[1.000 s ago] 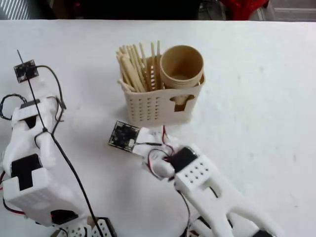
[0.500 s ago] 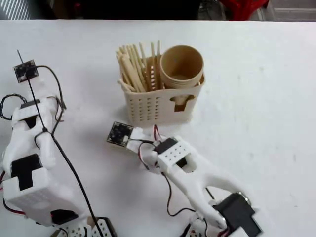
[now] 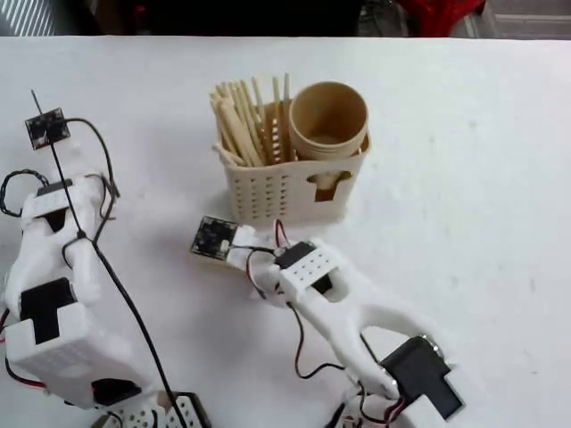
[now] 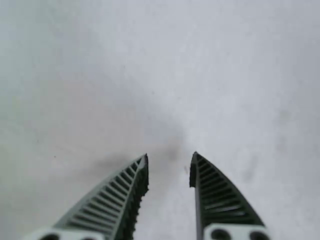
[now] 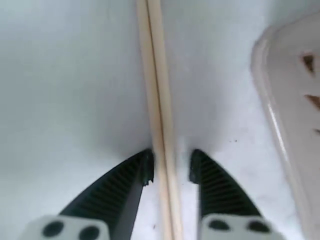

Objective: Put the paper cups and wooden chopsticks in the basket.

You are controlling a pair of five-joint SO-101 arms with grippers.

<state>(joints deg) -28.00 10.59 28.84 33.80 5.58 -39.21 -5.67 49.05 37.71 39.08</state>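
Observation:
A cream slotted basket (image 3: 290, 192) stands mid-table and holds a bundle of wooden chopsticks (image 3: 250, 120) and stacked paper cups (image 3: 328, 120). One pair of wooden chopsticks (image 5: 156, 75) lies flat on the white table beside the basket wall (image 5: 285, 100). My right gripper (image 5: 170, 157) is open and low over the table, one finger on each side of that pair. The right arm (image 3: 308, 267) sits just in front of the basket. My left gripper (image 4: 168, 162) is open over bare table, holding nothing. The left arm (image 3: 53, 259) is folded at the table's left side.
Loose black and red cables (image 3: 116, 285) trail from both arms across the near part of the table. A small camera board (image 3: 212, 239) juts out from the right wrist, close to the basket's front. White table lies to the right of the basket and behind it.
The right arm has swung its wrist forward and left, down toward the table in front of the basket. The left arm has stayed still.

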